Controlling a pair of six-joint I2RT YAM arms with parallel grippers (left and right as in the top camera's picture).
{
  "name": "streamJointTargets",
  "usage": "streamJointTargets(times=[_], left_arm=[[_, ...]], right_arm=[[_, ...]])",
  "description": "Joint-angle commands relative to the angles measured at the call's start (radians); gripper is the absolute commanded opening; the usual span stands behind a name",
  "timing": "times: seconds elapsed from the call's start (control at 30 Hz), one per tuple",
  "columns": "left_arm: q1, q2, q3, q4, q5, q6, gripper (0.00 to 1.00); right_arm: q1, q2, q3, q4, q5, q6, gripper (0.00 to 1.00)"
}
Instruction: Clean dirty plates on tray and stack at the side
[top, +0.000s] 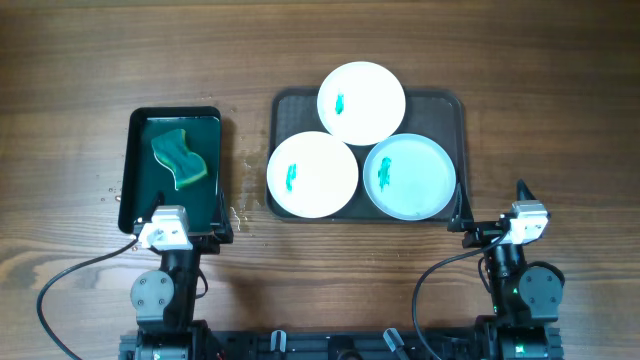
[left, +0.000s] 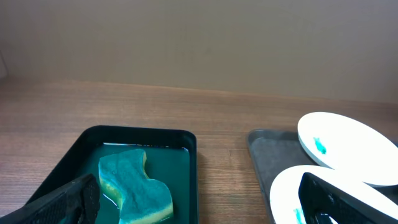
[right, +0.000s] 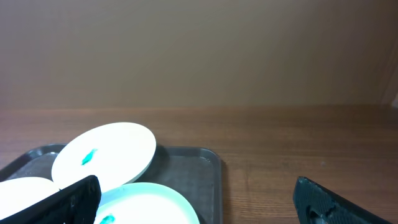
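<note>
Overhead view: 2 arms at the near edge of the brown wooden table (top: 80, 70); all work items lie beyond them.
Left arm: left gripper (top: 178, 235) spread wide, nothing held; at the near rim of the small rectangular black tray (top: 134, 170) with green liquid inside.
Right arm: right gripper (top: 493, 211) spread wide, nothing held; just beside the near right corner of the large rectangular dark grey tray (top: 442, 105).
Cleaning tool: wavy green-and-yellow sponge (top: 178, 158) lying in the black tray; judged soft and soaked; pinch across its narrow waist.
Plate 1: round shallow near white plate (top: 312, 175), on the dark grey tray, left edge overhanging the tray rim; 1 teal smear.
Plate 2: round shallow pale blue plate (top: 408, 177), near right of the dark grey tray; 1 teal smear.
Plate 3: round shallow far white plate (top: 361, 102); 1 teal smear; appears tilted, near edge propped on plates 1 and 2.
Handling: plates judged stiff, light, smooth, slippery when wet; material cannot be told.
Hold point: pinch an exposed rim; plate 3 first, as it appears to lie on top.
Risk: a thin rim may slip from the fingers.
</note>
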Motion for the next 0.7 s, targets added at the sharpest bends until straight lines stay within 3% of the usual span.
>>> streamJointTargets(times=[0.0,0.23,0.3,0.4,0.67], left_arm=[[-0.005,-0.011,-0.007,-0.001,-0.01,0.019,1.0],[-0.005,-0.011,-0.007,0.005,-0.006,0.018,1.0],[-0.005,-0.011,-0.006,0.039,0.125,0.015,1.0],[-0.005,-0.011,-0.007,0.146,0.282,0.019,1.0],[-0.004,-0.01,-0.003,0.475,0.266,0.019,1.0]], right_arm=[[0.005,-0.001,-0.001,0.003,0.014,0.011,1.0],[0.005,-0.001,-0.001,0.003,0.014,0.011,1.0],[0.005,-0.001,-0.001,0.003,0.014,0.011,1.0],[0.005,-0.001,-0.001,0.003,0.014,0.011,1.0],[0.005,-0.001,-0.001,0.003,0.014,0.011,1.0]])
